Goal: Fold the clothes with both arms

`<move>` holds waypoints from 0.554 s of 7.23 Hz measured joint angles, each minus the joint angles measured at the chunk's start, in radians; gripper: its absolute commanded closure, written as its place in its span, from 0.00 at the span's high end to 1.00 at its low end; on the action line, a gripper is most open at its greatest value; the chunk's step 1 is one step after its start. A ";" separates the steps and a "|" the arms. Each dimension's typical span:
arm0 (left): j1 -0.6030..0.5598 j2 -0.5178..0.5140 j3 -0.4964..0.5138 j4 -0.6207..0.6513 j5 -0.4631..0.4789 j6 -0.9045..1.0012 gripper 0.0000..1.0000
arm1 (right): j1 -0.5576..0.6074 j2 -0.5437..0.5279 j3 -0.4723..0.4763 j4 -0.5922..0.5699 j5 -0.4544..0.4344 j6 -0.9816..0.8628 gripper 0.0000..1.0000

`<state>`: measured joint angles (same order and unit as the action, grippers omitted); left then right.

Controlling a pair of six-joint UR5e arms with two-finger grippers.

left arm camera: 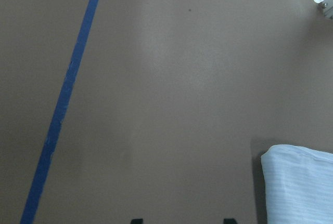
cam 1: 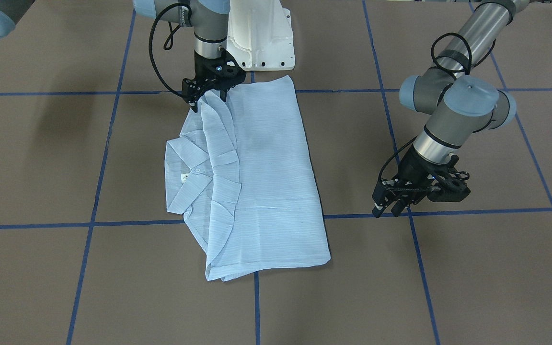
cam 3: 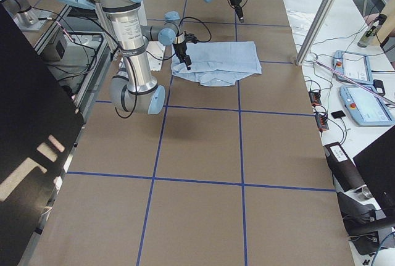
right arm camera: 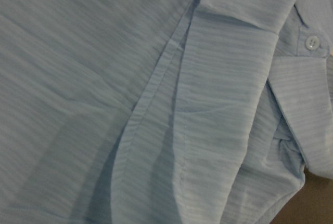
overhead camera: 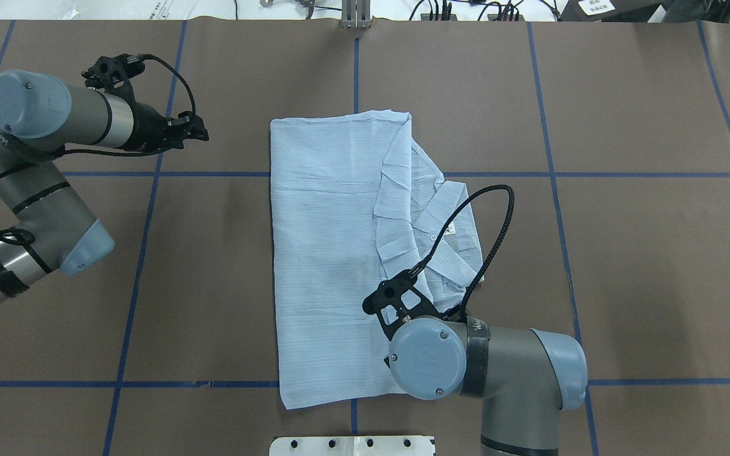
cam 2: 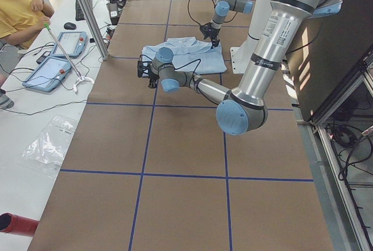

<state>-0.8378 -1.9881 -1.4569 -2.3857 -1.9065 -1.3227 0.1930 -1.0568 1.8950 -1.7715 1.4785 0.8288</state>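
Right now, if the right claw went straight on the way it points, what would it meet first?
Likely the shirt: the right claw points down at its folded layers; contact is unclear.

There is one shirt (cam 1: 257,182) on one table (cam 1: 448,287), and the right wrist view shows a single button (right arm camera: 311,42). There are two arms, the left arm (cam 1: 453,96) and the right arm (cam 1: 206,24), one white base (cam 1: 261,38), and two grippers, the left gripper (cam 1: 387,210) and the right gripper (cam 1: 208,99), each with two fingers. Beside the table are one person (cam 2: 17,12) and two tablets, the far tablet (cam 2: 70,44) and the near tablet (cam 2: 49,71).
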 measured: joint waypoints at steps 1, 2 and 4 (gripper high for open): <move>0.000 0.000 -0.001 -0.002 -0.001 -0.001 0.61 | 0.014 -0.004 -0.002 0.000 0.021 -0.002 1.00; -0.001 0.000 -0.005 -0.002 -0.002 -0.002 0.61 | 0.030 -0.018 -0.001 0.000 0.045 -0.007 1.00; -0.003 0.000 -0.019 -0.002 -0.004 -0.004 0.61 | 0.064 -0.070 0.015 0.000 0.093 -0.020 1.00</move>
<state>-0.8405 -1.9876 -1.4756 -2.3881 -1.9109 -1.3266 0.2571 -1.1265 1.9098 -1.7717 1.5719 0.8091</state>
